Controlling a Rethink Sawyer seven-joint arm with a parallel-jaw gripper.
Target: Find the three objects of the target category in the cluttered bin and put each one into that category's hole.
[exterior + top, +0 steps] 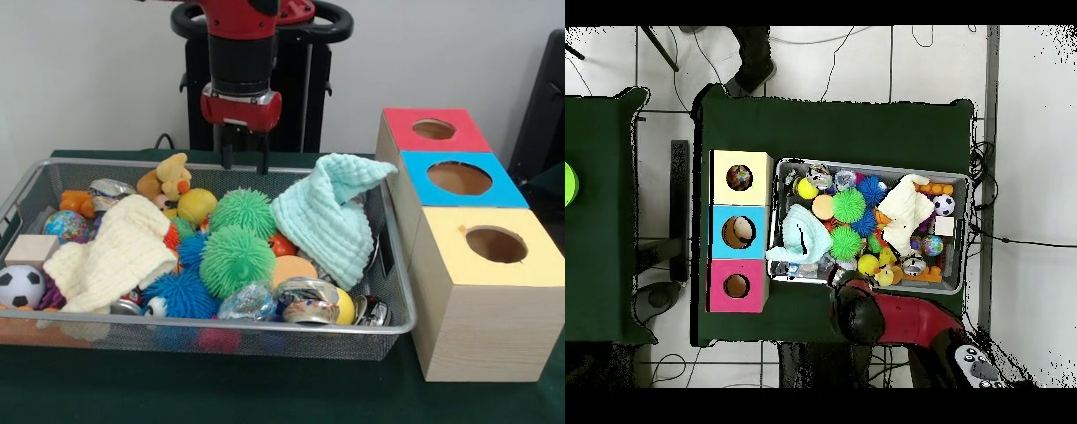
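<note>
Front view, near to far. The green bench (pixel 265 389) carries the cluttered bin (pixel 221 329) midway between its near and far edges, toward the left end. Just beside the bin, at the near right corner, stands the yellow-topped box (pixel 485 305); the hole (pixel 496 244) is cut in its top face, and the overhead view shows a small object inside it. Behind it, toward the far right corner, follow the blue-topped box (pixel 459 181) and the red-topped box (pixel 433 131), the three touching in a row.

Inside the bin, near side: a soccer ball (pixel 19 285), a cream knitted cloth (pixel 115 252), a blue spiky ball (pixel 181 296) and crushed cans (pixel 305 300). Mid-bin: two green spiky balls (pixel 237 258). A mint cloth (pixel 331 216) drapes over the right end. Far side: a yellow plush duck (pixel 172 177).

The arm (pixel 240 53) descends vertically over the bin's far rim. The claw (pixel 244 157) hangs above the contents, its two fingers (pixel 226 152) parted and holding nothing, clear of all objects.
</note>
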